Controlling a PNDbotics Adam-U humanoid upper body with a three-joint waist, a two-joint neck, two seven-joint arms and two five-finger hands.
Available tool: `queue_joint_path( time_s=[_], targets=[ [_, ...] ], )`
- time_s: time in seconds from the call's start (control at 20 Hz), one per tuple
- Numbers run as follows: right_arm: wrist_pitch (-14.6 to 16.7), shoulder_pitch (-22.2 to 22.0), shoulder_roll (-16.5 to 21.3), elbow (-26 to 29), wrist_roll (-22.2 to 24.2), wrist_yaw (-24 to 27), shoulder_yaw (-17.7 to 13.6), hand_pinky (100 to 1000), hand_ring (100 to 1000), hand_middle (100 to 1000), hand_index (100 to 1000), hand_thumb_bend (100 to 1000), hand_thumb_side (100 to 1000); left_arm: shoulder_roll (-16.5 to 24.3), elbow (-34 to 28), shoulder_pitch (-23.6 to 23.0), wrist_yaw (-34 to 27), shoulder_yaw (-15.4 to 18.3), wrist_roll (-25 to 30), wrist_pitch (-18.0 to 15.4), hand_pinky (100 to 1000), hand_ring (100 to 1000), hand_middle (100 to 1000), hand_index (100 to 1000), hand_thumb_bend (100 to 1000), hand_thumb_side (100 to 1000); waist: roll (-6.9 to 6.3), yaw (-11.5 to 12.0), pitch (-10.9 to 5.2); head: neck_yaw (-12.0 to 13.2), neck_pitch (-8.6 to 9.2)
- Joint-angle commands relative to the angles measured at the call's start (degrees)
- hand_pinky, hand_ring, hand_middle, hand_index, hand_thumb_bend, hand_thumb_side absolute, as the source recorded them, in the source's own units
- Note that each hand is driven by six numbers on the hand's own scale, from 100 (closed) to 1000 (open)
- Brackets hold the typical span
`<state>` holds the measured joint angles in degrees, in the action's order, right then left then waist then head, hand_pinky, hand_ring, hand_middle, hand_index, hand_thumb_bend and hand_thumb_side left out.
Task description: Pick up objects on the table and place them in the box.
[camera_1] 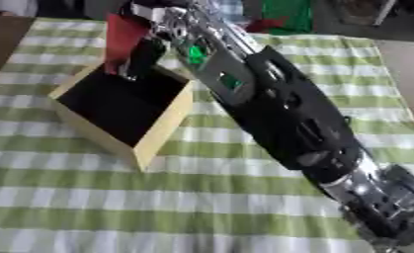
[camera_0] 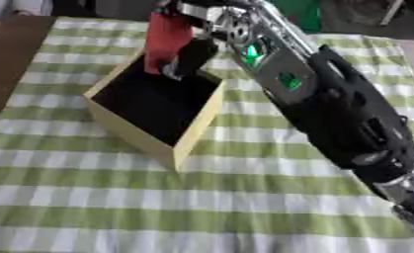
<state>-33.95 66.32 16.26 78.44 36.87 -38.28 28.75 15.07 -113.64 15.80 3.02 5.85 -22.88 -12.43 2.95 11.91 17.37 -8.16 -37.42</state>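
No brand, label or writing can be read on anything here. The right arm (camera_0: 331,104) comes in from the near right and stretches diagonally across the green-and-white checked tablecloth (camera_0: 201,197) to the far left, with green lights showing on its forearm. The right hand (camera_0: 192,57) hangs over the far corner of the box (camera_0: 192,131), its dark fingers curled round a red object (camera_0: 167,37) that stands roughly upright, lower end at the rim. The box is open-topped, pale yellow outside and black inside, and sits on the cloth left of centre, turned corner-on. The right eye view shows more of the silver joint at the near end of the arm; the left eye view cuts it at the edge.
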Motion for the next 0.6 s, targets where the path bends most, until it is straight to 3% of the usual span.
queue_joint_path(
  time_s=[0.05, 0.3, 0.6],
  targets=[
    [-4.00, 0.96, -0.80, -1.84, 4.90, -1.16, 0.11, 955, 986, 638, 833, 100, 175, 0.50, -0.95, 0.88, -0.19, -0.10, 0.26, -0.11, 1000, 509, 473, 647, 221, 106, -0.38, 0.24, -0.88, -0.23, 0.29],
    [-1.68, 0.85, -1.39, -3.29, 6.18, -0.95, 0.63, 976, 1000, 775, 921, 100, 157, 0.44, -0.95, 1.00, -0.23, -0.11, 0.30, -0.07, 1000, 509, 473, 647, 222, 106, -0.27, 0.44, -0.80, -0.17, 0.32],
    [1.71, 1.07, -1.05, -2.49, 8.79, -0.35, 0.49, 1000, 1000, 869, 994, 100, 112, 0.47, -0.95, 1.02, -0.21, -0.11, 0.34, 0.00, 1000, 509, 473, 647, 223, 105, -0.21, 0.39, -0.86, 0.01, 0.30]
  ],
)
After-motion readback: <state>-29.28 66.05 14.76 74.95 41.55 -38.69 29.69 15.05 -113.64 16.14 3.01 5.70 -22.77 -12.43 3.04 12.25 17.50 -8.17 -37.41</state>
